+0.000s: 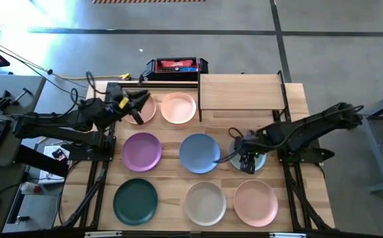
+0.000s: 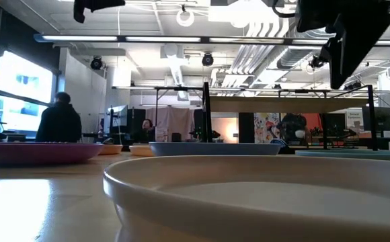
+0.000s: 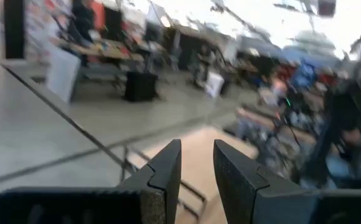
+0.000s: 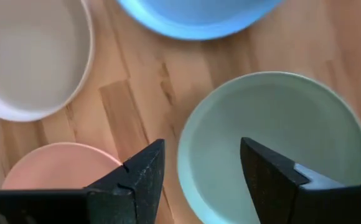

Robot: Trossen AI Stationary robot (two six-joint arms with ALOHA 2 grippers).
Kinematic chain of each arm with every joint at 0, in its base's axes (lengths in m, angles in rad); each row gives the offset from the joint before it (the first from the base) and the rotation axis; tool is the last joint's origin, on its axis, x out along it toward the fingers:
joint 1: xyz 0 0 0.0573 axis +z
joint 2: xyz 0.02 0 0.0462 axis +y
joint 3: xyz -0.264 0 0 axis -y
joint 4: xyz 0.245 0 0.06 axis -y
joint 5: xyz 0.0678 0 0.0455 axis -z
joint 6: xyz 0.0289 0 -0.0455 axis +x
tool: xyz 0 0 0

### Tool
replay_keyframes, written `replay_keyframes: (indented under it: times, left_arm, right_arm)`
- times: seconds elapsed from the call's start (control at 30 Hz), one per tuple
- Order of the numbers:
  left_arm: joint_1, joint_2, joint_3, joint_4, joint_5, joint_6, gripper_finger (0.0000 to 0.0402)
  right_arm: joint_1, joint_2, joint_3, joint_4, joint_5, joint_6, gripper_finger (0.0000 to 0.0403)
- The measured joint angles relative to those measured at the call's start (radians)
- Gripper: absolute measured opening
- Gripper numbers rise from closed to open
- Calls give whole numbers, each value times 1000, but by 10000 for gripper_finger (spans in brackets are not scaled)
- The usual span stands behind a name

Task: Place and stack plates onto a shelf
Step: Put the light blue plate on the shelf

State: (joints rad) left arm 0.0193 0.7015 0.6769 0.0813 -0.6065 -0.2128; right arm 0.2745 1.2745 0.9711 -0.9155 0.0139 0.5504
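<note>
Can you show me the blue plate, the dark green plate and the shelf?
blue plate [image 1: 199, 153], high view, middle of its dish.
dark green plate [image 1: 135, 201], high view, middle of its dish.
shelf [image 1: 240, 91], high view, bare middle of its wooden top.

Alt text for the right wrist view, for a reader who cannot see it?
The right end effector hangs open over the near rim of the sage green plate on the wooden tabletop. Around it lie parts of the blue plate, beige plate and pink plate.
</note>
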Motion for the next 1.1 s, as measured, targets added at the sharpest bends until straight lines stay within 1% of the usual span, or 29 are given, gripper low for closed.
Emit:
replay_keyframes:
  times: [0.13, 0.3, 0.4, 0.57, 0.7, 0.93, 1.1]
  left_arm:
    - [-1, 21, 0, -105, 101, -41, 83]
    - [-1, 52, 0, -217, 172, -95, 83]
    - [-1, 73, 0, -264, 180, -108, 83]
    - [0, 105, 0, -281, 203, -126, 83]
    - [0, 119, 0, -280, 230, -126, 83]
    - [0, 121, 0, -279, 237, -126, 83]
    - [0, 121, 0, -279, 237, -126, 83]
  right_arm:
    - [48, 60, 0, 53, 26, -13, 190]
    - [101, 144, 0, 76, 42, -4, 190]
    - [125, 191, 0, 80, 42, 37, 190]
    - [147, 265, 0, 86, 58, 102, 190]
    - [147, 311, 0, 86, 90, 131, 190]
    - [144, 387, 0, 87, 91, 134, 190]
    - [144, 442, 0, 86, 115, 193, 190]
